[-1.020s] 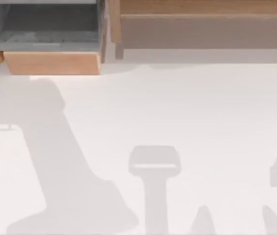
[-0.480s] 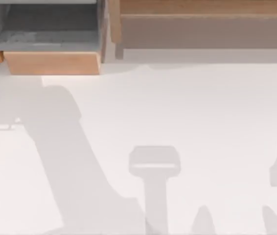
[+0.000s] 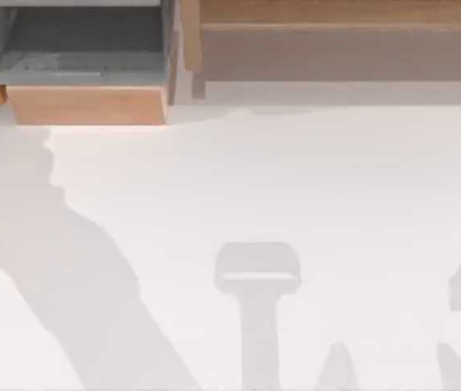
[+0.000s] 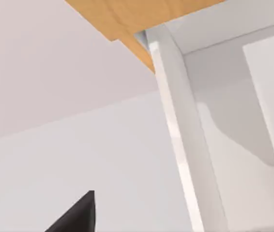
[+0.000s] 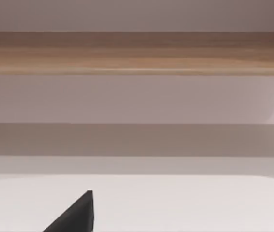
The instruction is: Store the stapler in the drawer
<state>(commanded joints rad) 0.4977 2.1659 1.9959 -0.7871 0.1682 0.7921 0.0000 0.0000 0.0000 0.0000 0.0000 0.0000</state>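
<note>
**A:** Where is the stapler?

**B:** I cannot place it for certain; a pale streak [image 3: 51, 64] on the grey floor of the drawer [image 3: 88, 104] may be it, at the top view's far left; the drawer stands pulled out, its tan front towards the open table [image 3: 312, 179].

**A:** And the grippers?

**B:** The left gripper [image 4: 79, 215] is close by the drawer's pale wall and a tan wooden edge; the right gripper [image 5: 76, 212] faces the long brown unit [image 3: 336, 41], parked; whether either is open or closed I cannot tell.

**A:** What has just changed?

**B:** The broad arm shadow [image 3: 68, 269] on the table's left; half a second ago its head lay further right and clear of the drawer front; now it has swung left and reaches that front's near corner; the streak in the drawer also looks different from a second ago.

**A:** Meaning?

**B:** I judge the left arm is moving at the drawer, placing or just done; the T-shaped shadow [image 3: 257, 273] has not shifted.
</note>
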